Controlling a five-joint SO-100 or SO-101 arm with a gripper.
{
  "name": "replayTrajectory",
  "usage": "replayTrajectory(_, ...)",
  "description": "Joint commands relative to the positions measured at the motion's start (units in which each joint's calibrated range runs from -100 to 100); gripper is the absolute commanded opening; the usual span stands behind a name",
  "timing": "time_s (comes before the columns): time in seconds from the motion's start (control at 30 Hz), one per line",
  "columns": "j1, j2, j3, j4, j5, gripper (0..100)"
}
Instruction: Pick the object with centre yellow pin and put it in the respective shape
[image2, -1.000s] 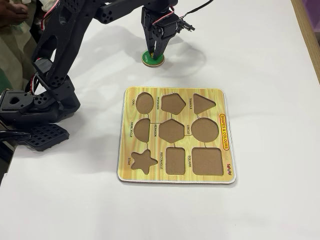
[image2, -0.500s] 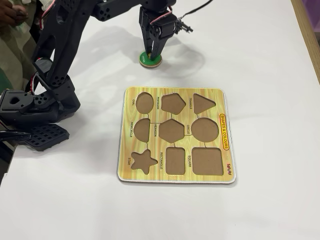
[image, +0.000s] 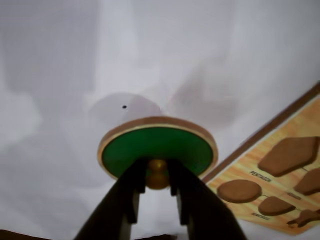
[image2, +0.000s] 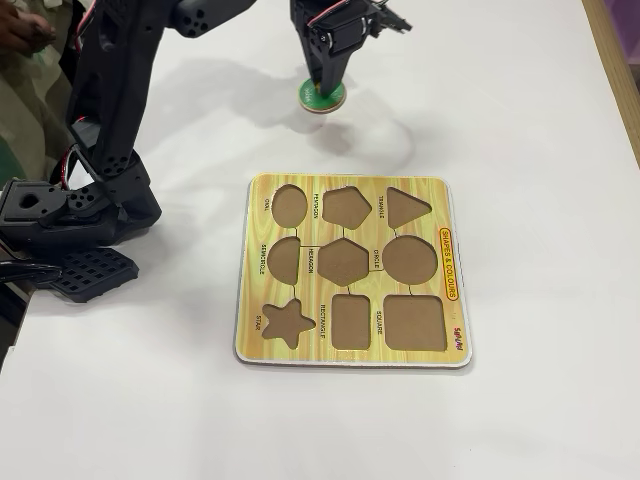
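The claw (image: 157, 186) is pinched on the yellow pin (image: 157, 172) of the green disc (image: 158, 149), which hangs lifted off the table (image2: 540, 130). The pick looks done. Placing remains: the circle hole (image2: 410, 260) lies empty on the board (image2: 350, 355), well beyond the claw.

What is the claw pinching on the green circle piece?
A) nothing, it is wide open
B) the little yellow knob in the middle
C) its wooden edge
B: in the wrist view the claw has its two dark fingers closed on either side of the yellow knob at the middle of the green disc.
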Motion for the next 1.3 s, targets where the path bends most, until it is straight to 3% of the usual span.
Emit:
replayTrajectory(0.0,5.2,-6.5,-0.4,0.0,-0.1,2)
replayTrajectory(0.5,23.0,-11.4,-1.4,0.0,-0.1,2)
replayTrajectory(1.27,36.5,-9.6,-4.0,0.3,0.3,1)
